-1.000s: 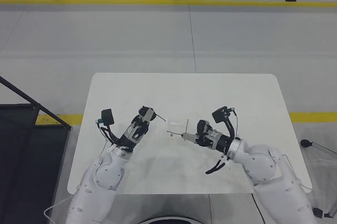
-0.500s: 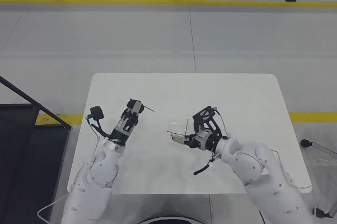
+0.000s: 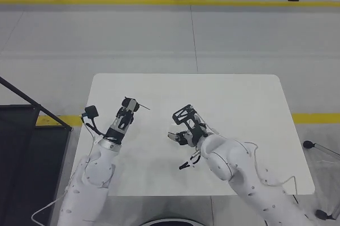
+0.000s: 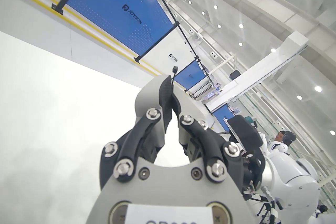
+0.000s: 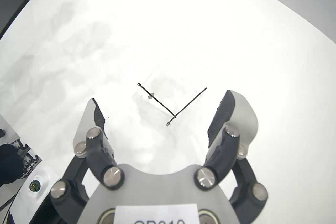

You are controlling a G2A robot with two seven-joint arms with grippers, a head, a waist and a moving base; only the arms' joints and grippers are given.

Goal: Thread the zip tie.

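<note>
We logged the left gripper (image 4: 170,88) raised above the table (image 3: 243,96) on its left half. Its fingers were clamped tight on a black zip tie (image 4: 173,72), whose head poked out past the fingertips. The right gripper (image 5: 160,97) hung over the table's middle with its fingers spread wide and nothing between them. Below it, flat on the table, a second zip tie (image 5: 157,101) and a third zip tie (image 5: 190,103) met in a V on a faint clear sheet (image 5: 173,86). Both lay apart from the right fingers. We could not tell whether one was threaded through the other.
</note>
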